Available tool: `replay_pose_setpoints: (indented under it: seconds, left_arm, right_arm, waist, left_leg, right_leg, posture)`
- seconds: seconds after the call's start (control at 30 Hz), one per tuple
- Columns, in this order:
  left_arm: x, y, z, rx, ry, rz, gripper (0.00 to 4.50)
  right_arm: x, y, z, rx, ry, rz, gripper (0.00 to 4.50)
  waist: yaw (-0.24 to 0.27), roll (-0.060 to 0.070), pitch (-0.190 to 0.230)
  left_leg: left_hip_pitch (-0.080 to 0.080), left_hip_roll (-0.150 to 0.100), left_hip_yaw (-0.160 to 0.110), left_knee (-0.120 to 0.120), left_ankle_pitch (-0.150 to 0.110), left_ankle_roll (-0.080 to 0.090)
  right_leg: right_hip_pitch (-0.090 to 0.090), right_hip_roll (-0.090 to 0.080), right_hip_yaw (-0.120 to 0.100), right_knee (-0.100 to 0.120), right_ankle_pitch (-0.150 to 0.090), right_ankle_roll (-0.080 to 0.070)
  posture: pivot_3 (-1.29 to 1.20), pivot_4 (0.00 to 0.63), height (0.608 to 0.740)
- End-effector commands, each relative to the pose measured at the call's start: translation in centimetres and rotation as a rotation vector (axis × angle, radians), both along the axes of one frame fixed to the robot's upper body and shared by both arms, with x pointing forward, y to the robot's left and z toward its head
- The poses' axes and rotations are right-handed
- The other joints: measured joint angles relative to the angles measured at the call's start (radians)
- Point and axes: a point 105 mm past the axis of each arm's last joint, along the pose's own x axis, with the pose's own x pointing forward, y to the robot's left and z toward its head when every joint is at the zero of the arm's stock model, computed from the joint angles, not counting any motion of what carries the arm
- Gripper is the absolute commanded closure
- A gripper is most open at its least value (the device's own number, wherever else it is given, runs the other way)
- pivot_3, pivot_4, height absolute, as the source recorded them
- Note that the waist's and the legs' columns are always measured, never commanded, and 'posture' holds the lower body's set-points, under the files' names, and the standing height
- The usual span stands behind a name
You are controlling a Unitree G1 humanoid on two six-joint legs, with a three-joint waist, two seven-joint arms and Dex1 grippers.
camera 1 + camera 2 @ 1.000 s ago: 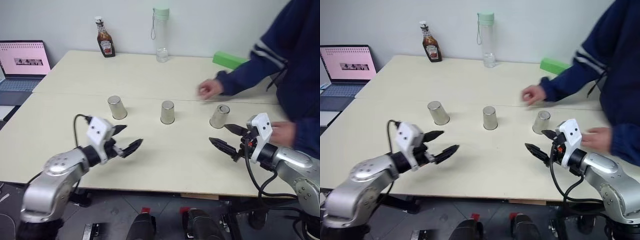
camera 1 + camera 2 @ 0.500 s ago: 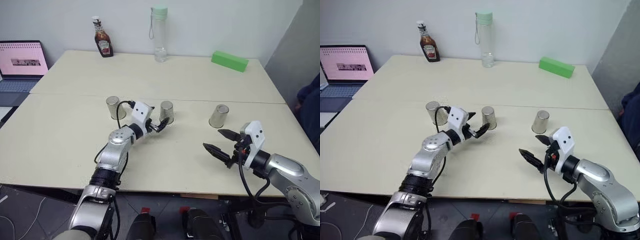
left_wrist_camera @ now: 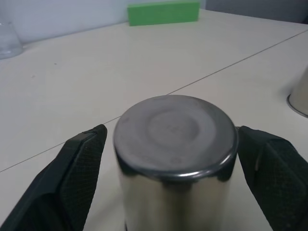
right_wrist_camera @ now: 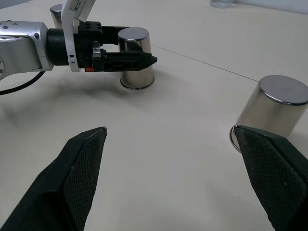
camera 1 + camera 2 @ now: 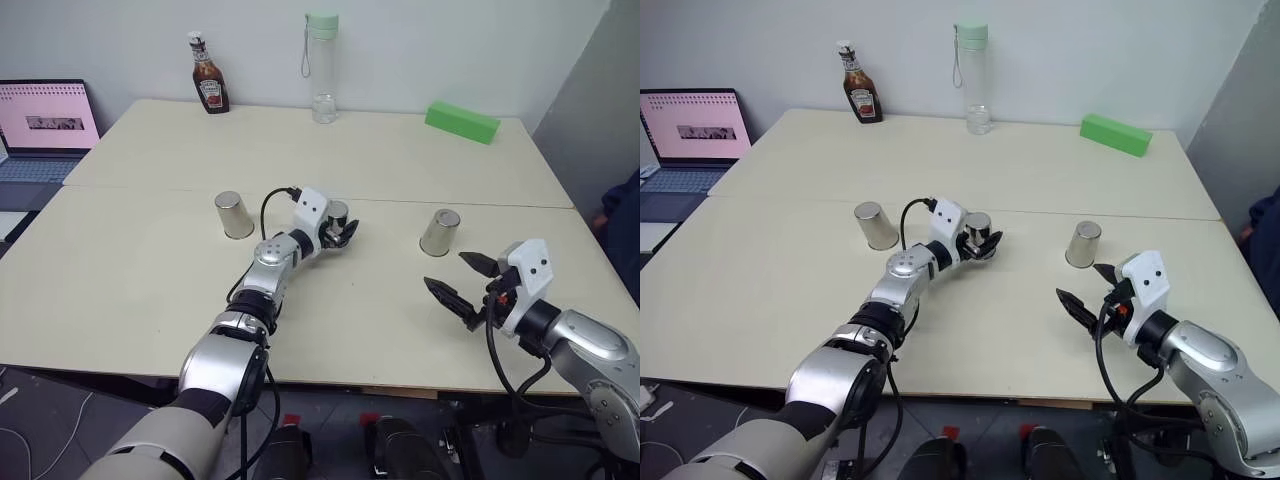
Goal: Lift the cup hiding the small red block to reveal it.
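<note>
Left wrist view: left gripper (image 3: 175,159) brackets the upturned shiny silver metal cup (image 3: 175,144), fingers apart for lifting; right gripper (image 5: 462,283) waits open-jawed.

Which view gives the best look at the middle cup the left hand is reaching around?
The left wrist view: the middle cup sits large between the left hand's fingers, small gaps either side. In both eye views the hand hides most of it; the right wrist view shows it from the side.

My left gripper (image 5: 983,241) brackets the middle shiny silver metal cup (image 5: 978,229), possibly touching it; my right gripper (image 5: 1089,290) hovers, fingers spread, over the table (image 5: 760,290).
</note>
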Motion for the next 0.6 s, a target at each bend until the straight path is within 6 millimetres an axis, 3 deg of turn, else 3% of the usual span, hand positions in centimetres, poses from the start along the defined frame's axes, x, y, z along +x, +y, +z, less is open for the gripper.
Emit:
replay_pose_setpoints:
  seconds: [0.03,0.1,0.2,0.37,0.47,0.6]
  left_arm:
    - [0.2,-0.2,1.1,-0.010,-0.039,-0.014,1.34]
    - [0.2,0.1,1.0,-0.011,-0.040,-0.006,1.79]
    - [0.3,0.1,1.9,-0.020,-0.071,-0.008,1.80]
    - [0.3,0.5,6.9,-0.071,-0.206,-0.019,1.80]
    - [-1.0,3.5,8.5,-0.067,-0.225,0.046,1.80]
    - [-3.3,8.1,6.6,0.012,-0.157,0.181,1.80]
  right_arm:
    - [-0.3,-0.2,1.5,-0.003,-0.060,-0.011,0.00]
    - [-0.2,-0.3,1.6,0.002,-0.064,-0.022,0.00]
    - [-0.2,-0.1,1.6,0.009,-0.062,-0.018,0.00]
    - [-0.1,0.5,1.7,0.019,-0.053,0.008,0.00]
    - [0.1,0.8,1.6,0.030,-0.048,0.017,0.00]
    - [0.4,1.5,0.6,0.025,-0.022,0.033,0.00]
  waist:
    - [0.000,0.000,0.000]
    - [0.000,0.000,0.000]
    - [0.000,0.000,0.000]
    - [-0.001,0.000,0.000]
    - [-0.013,0.000,0.000]
    - [-0.019,0.003,-0.002]
  left_leg:
    - [0.000,0.000,0.000,0.000,0.000,0.000]
    - [0.000,0.000,0.000,0.000,0.000,0.000]
    - [0.000,0.000,0.000,0.000,0.000,0.000]
    - [0.000,0.000,0.000,0.000,0.000,0.000]
    - [-0.001,0.001,0.000,0.000,0.000,0.000]
    - [0.004,0.003,0.001,-0.002,0.000,0.000]
  right_leg:
    - [0.000,0.000,0.000,0.000,0.000,0.000]
    - [0.000,0.000,0.000,0.000,0.000,0.000]
    - [0.000,0.000,0.000,0.000,0.000,0.000]
    - [0.000,0.000,0.000,0.000,0.000,0.000]
    - [-0.001,0.000,0.002,0.000,0.000,0.000]
    - [0.000,-0.001,0.004,0.001,0.000,0.000]
  posture:
    - [0.00,0.150,0.740]
    - [0.00,0.150,0.740]
    - [0.00,0.150,0.740]
    - [0.00,0.150,0.740]
    - [0.00,0.150,0.740]
    - [0.00,0.150,0.740]
